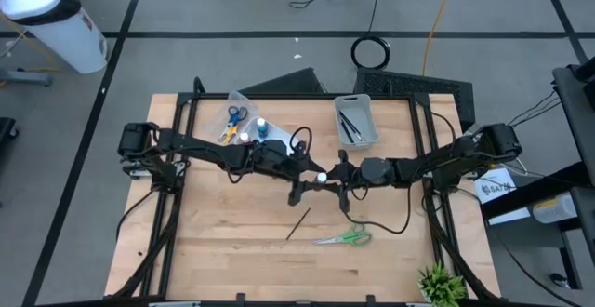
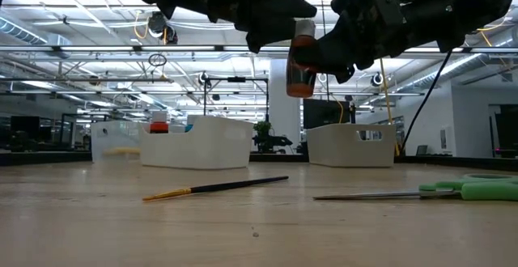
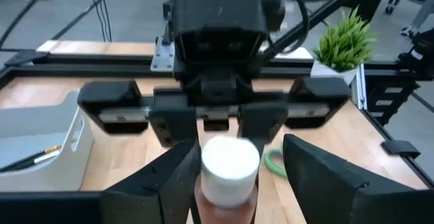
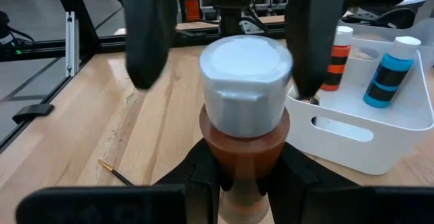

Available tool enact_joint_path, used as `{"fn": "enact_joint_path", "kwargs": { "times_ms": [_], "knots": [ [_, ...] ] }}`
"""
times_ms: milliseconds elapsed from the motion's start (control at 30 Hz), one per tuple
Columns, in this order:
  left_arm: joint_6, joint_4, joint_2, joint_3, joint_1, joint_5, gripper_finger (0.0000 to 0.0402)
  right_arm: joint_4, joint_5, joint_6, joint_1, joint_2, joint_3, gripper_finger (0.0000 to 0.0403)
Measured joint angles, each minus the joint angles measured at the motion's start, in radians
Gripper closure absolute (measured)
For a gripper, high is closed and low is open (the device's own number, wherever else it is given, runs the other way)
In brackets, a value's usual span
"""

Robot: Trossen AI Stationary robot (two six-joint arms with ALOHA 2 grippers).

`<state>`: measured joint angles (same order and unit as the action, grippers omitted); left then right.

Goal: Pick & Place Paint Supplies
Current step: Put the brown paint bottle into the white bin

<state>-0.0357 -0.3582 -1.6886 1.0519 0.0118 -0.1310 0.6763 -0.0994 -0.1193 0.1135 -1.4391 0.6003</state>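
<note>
No readable lettering is showing on any bottle or bin. Above the middle of the pale wooden table (image 1: pixel 223 242), the two grippers are meeting around a small red-brown paint bottle with a white cap (image 2: pixel 301 57), which is hanging upright and well clear of the tabletop. The right gripper (image 4: pixel 241 173) is clamping the bottle's red-brown body from both sides, while the left gripper (image 3: pixel 237 170) is standing partly open, its fingers (image 3: pixel 319 176) flanking the white cap without clearly pressing it. Below and toward the near edge, a thin dark paintbrush with a yellowish tip (image 1: pixel 297 223) and green-handled scissors (image 1: pixel 346 238) are lying apart on open wood. At the far edge, a white plastic bin (image 4: pixel 366 139) is holding an orange-banded bottle (image 4: pixel 333 58) and a blue bottle (image 4: pixel 392 71), and a grey-white bin of dark brushes (image 1: pixel 356 121) is sitting to its right. A small green plant (image 1: pixel 442 284) is occupying the near right corner.
</note>
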Motion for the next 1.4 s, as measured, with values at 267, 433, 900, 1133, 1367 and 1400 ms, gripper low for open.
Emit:
{"fn": "enact_joint_path", "kwargs": {
  "times_ms": [267,433,900,1133,1367,1400],
  "knots": [
    [-0.012,0.008,-0.023,0.0,0.0,0.0,0.0232,0.001,0.001,0.0,0.0,0.0,0.0,0.0331],
    [-0.016,-0.06,-0.072,0.001,-0.005,-0.004,0.0269,-0.017,0.004,-0.008,0.002,0.0,-0.002,0.0331],
    [0.047,0.161,0.123,-0.002,-0.012,0.213,0.0276,-0.028,-0.003,-0.052,0.006,0.014,-0.026,0.0223],
    [0.056,0.157,0.341,-0.156,-0.063,0.327,0.0276,-0.044,-0.002,-0.078,0.006,0.015,-0.03,0.0143],
    [0.022,-0.085,0.393,-0.425,-0.166,0.351,0.0276,-0.023,-0.004,-0.069,0.004,0.015,-0.03,0.0125],
    [0.014,-0.134,0.386,-0.452,-0.179,0.347,0.0276,-0.022,-0.003,-0.067,0.003,0.015,-0.031,0.0125]
  ]
}}
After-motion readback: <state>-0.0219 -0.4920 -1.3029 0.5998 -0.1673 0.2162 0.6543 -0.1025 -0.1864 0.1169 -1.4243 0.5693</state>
